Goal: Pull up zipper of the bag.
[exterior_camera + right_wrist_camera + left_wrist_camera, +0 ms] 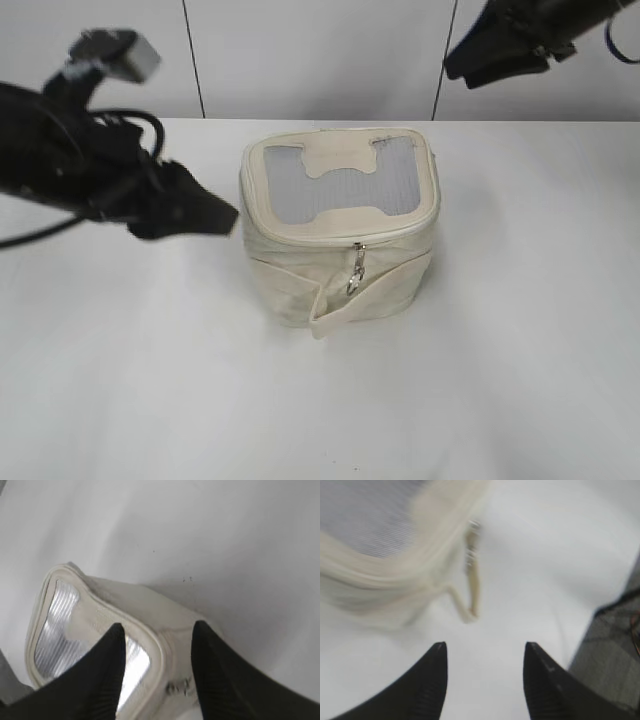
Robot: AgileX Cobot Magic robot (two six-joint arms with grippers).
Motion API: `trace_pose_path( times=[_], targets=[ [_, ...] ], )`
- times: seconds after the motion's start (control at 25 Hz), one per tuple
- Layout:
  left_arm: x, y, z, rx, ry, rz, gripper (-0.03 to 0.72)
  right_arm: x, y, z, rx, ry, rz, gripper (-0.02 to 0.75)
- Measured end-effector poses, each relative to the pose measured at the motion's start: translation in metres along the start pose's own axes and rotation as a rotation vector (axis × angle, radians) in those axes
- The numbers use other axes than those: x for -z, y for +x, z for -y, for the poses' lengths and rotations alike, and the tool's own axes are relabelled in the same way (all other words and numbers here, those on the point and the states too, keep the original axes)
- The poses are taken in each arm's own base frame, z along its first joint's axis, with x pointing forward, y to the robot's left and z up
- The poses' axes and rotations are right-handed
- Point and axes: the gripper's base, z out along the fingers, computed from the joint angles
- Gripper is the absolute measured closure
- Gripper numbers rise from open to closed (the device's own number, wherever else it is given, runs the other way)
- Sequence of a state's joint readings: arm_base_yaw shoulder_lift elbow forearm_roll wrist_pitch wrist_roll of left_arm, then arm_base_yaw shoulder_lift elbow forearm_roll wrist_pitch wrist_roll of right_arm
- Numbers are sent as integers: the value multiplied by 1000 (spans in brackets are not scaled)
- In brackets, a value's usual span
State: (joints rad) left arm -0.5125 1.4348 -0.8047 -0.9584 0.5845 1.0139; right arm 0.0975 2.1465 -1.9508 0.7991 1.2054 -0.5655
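Left hand beside cream bag, tilted

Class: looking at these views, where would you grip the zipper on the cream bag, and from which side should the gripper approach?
Grip the silver pull tab hanging free below the lid rim on the front of the bag. Approach from the front, probably: it dangles clear, thin and flat, so open jaws can close across it.

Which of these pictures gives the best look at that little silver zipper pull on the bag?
The exterior view: the zipper pull hangs sharp and unobstructed down the front of the bag. The left wrist view shows it blurred at the lid's edge. The right wrist view catches only a small metal glint low beside the right hand.
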Motion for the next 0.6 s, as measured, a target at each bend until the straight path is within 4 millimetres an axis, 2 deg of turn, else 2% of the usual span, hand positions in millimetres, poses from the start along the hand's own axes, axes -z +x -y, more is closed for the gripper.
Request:
trace_pose_path(
  times=[0.08, 0.12, 0.24, 0.36, 0.44, 0.6],
  targets=[
    [16, -14, -31, 31, -42, 56, 308, 22, 26, 9, -32, 10, 37, 389],
    [23, -26, -42, 26, -39, 84, 308, 25, 45, 14, -60, 19, 50, 389],
    [26, -65, -72, -1, 2, 129, 308, 31, 97, 7, -38, 77, 140, 390],
    [0, -105, -90, -73, 86, 122, 306, 22, 141, 3, -22, 124, 218, 390],
    [-20, -130, -92, -160, 133, 106, 299, 15, 161, 3, -30, 130, 243, 390],
    [-62, -157, -84, -274, 226, 48, 284, 7, 176, 7, 8, 148, 252, 388]
  ],
)
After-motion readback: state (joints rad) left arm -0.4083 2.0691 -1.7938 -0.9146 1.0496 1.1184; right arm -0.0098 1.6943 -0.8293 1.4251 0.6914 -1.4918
